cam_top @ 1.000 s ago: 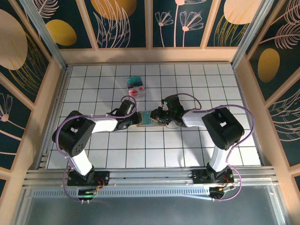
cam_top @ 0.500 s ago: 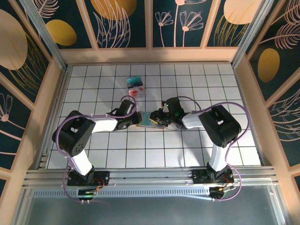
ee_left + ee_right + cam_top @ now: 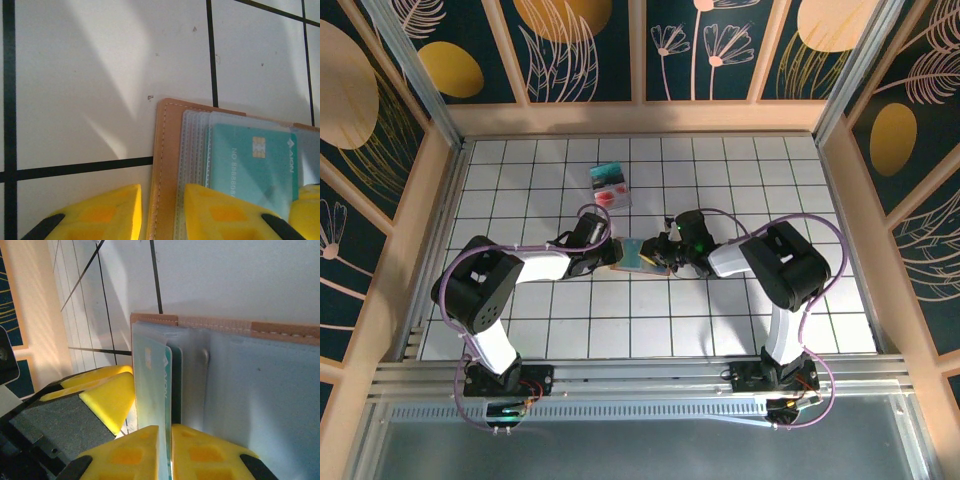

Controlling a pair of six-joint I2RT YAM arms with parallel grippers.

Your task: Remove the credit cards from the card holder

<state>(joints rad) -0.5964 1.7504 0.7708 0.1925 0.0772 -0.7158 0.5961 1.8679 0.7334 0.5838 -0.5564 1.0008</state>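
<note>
The card holder (image 3: 638, 252) lies open on the tiled floor between my two grippers, with its tan border (image 3: 167, 145) and its grey-blue inside (image 3: 260, 390) showing. My left gripper (image 3: 618, 257) (image 3: 162, 195) is part open around the holder's left edge, one yellow finger on either side of the tan border. A teal credit card (image 3: 250, 160) lies in the clear sleeves. My right gripper (image 3: 663, 255) (image 3: 165, 435) is shut on a pale teal credit card (image 3: 152, 375), which stands on edge in its sleeve. Behind that one, another dark teal card (image 3: 176, 385) is tucked.
A small clear box (image 3: 610, 184) with teal and red contents stands two tiles behind the holder. The left gripper's yellow fingers (image 3: 107, 395) sit close beside the lifted card. Wooden walls (image 3: 430, 190) ring the tiled floor.
My right gripper has barely moved and its jaws have closed on the card. The left gripper and the holder have stayed in place.
</note>
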